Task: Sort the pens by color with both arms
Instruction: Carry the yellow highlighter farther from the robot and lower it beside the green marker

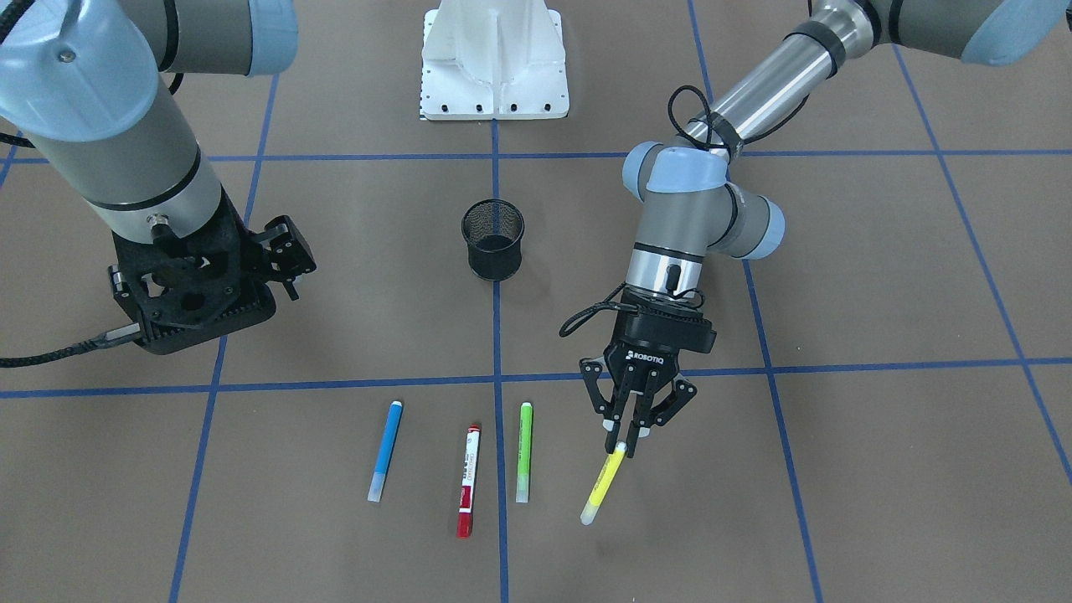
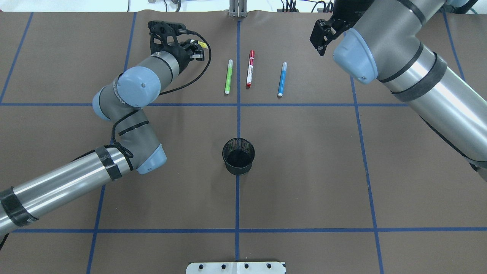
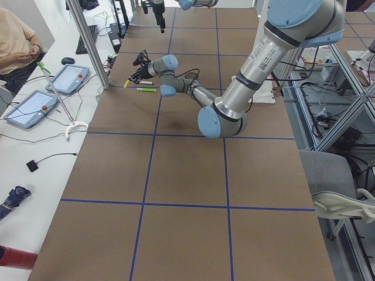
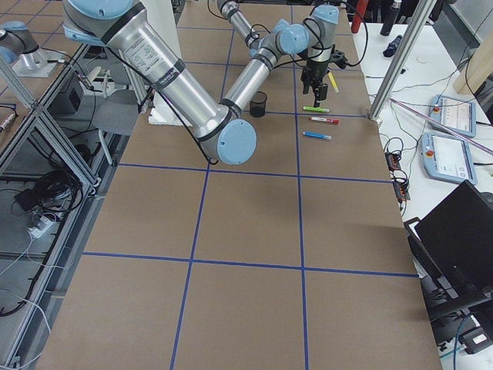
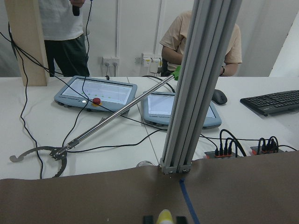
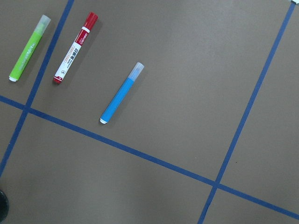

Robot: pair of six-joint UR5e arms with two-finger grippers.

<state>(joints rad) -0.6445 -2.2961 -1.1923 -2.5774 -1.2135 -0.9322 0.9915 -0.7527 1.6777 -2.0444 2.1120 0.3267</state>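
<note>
The left gripper was clamped on one end of the yellow pen near the worktop's operator-side edge, with the barrel hanging tilted below the fingers. Held so far from its middle, the pen looked liable to swing or slip free in transit. It could then drop among the green pen, red-ended pen and blue pen, which lay in a row beside it. The right gripper was open.

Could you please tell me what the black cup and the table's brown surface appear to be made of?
The black cup looks like fine wire mesh, probably metal, painted matte black: its wall shows a see-through lattice. The brown surface looks like matte paper or card, flat and glare-free.
</note>
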